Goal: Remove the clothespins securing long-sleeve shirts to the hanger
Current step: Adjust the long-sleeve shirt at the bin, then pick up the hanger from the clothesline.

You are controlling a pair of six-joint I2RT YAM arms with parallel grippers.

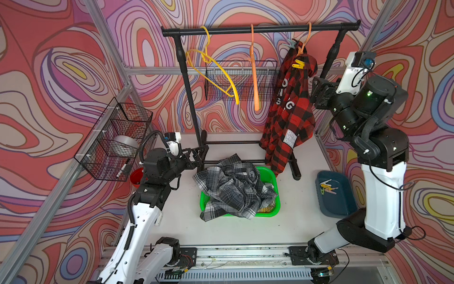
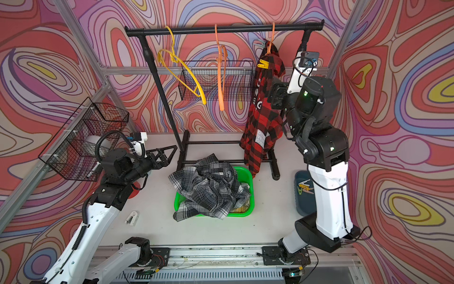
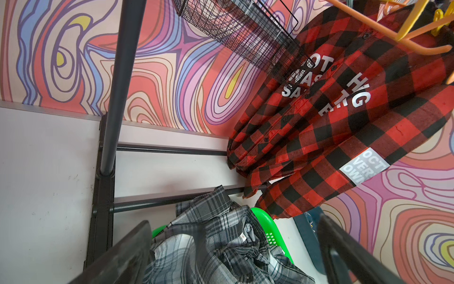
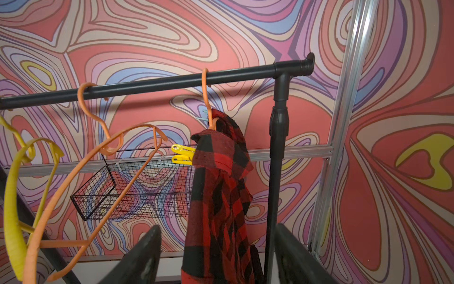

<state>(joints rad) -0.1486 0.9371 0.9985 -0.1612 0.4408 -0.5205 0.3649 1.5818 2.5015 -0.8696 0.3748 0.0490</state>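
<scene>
A red-black check shirt (image 1: 290,115) (image 2: 262,118) (image 3: 344,118) (image 4: 218,186) hangs on an orange hanger (image 1: 304,41) at the rack's right end. A yellow clothespin (image 1: 300,63) (image 2: 263,64) (image 4: 183,155) grips its shoulder, and a pale teal clothespin (image 1: 290,44) (image 4: 204,115) sits near the collar. My right gripper (image 1: 314,89) (image 2: 273,94) (image 4: 217,226) is open just right of the shirt, below the yellow pin, holding nothing. My left gripper (image 1: 200,155) (image 2: 172,150) (image 3: 233,221) is open and low by the rack's left post. A grey plaid shirt (image 1: 233,186) (image 3: 216,248) lies crumpled in a green basket (image 1: 275,194).
The black rack (image 1: 258,29) also holds an empty yellow hanger (image 1: 216,76) and an empty orange hanger (image 1: 254,73). A blue tray (image 1: 344,204) at the right holds several loose clothespins (image 1: 328,188). Wire baskets (image 1: 115,142) hang on the left and back walls. A red bowl (image 1: 136,177) sits behind my left arm.
</scene>
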